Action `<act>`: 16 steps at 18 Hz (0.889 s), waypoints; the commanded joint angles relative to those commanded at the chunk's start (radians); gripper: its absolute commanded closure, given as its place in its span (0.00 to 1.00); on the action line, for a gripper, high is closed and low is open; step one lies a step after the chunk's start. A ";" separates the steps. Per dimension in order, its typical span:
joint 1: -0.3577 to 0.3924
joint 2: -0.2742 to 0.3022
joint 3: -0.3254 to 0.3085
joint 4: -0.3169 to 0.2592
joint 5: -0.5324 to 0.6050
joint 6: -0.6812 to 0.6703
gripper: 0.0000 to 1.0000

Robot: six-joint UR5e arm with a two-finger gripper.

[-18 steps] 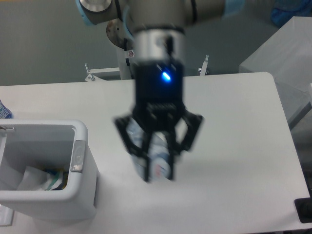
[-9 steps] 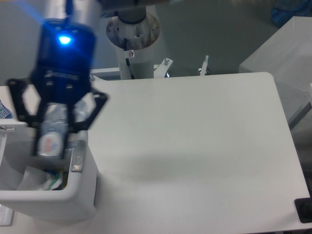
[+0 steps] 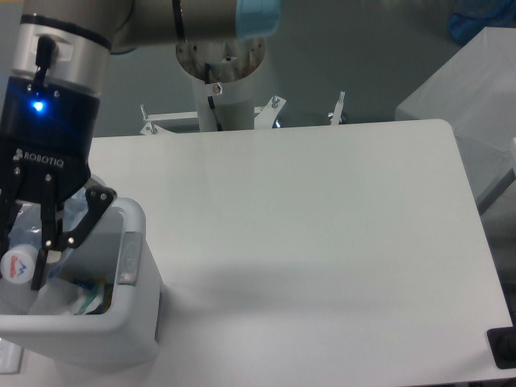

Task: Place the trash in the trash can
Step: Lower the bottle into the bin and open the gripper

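Observation:
My gripper [image 3: 21, 260] hangs over the open top of the trash can [image 3: 139, 324], the white bin at the lower left with a grey handle piece [image 3: 129, 258] on its right rim. Its fingers are shut on the clear crinkled bottle [image 3: 34, 227], which points towards the camera, its label end near the fingertips. Part of the bottle is hidden behind the black fingers [image 3: 42, 256]. On the bin's floor lies the crumpled clear-white wrapper with a green strip [image 3: 85, 299].
The arm's base column [image 3: 221, 76] stands behind the table's far edge. A pale grey box [image 3: 468, 89] sits past the table's right side, and a black object [image 3: 504, 348] lies at the lower right corner.
The gripper carried the bottle from the middle of the table leftward and now holds it over the trash can's opening.

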 joint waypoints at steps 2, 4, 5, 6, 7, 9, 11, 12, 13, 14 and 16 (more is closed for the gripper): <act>0.000 -0.011 0.000 0.000 -0.002 0.000 0.66; 0.000 -0.031 0.002 0.000 0.000 0.000 0.66; 0.000 -0.040 0.000 0.000 -0.002 0.000 0.66; 0.000 -0.048 0.000 0.000 0.000 0.000 0.66; -0.002 -0.060 0.000 0.000 0.000 0.002 0.66; -0.008 -0.069 -0.003 0.000 0.005 0.002 0.66; -0.012 -0.078 -0.002 0.000 0.005 0.002 0.66; -0.012 -0.078 -0.002 0.000 0.005 0.002 0.66; -0.012 -0.078 -0.003 0.000 0.005 0.002 0.66; -0.012 -0.078 -0.005 0.000 0.005 0.002 0.66; -0.012 -0.080 -0.014 0.000 0.005 0.006 0.58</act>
